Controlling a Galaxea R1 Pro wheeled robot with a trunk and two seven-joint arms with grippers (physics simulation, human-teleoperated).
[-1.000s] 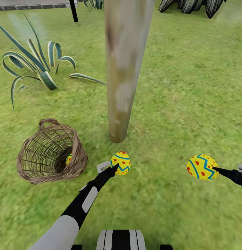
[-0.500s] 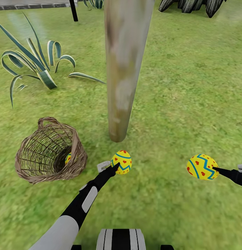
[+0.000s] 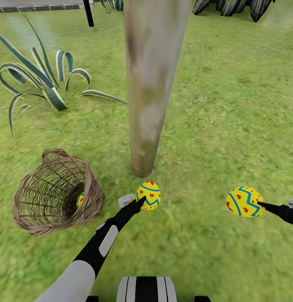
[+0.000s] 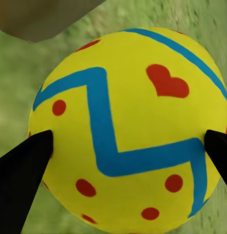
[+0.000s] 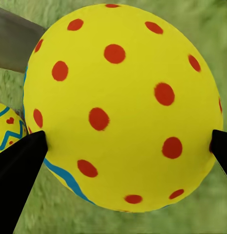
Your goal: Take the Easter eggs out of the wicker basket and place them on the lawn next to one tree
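- Head view: left gripper (image 3: 140, 200) jaws clamp an egg (image 3: 148, 195) just short of the tree (image 3: 148, 105).
- Right gripper (image 3: 259, 204) jaws clamp another egg (image 3: 244, 201).
- Third egg (image 3: 80, 198) inside tipped wicker basket (image 3: 54, 192).
- No readable writing.

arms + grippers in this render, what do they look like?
Left arm: light grey upper segment, black forearm with a pale grey oblong panel, small grey block at the wrist. Left gripper and right gripper: thin, tapered, matte black fingers. No cables or markings visible.
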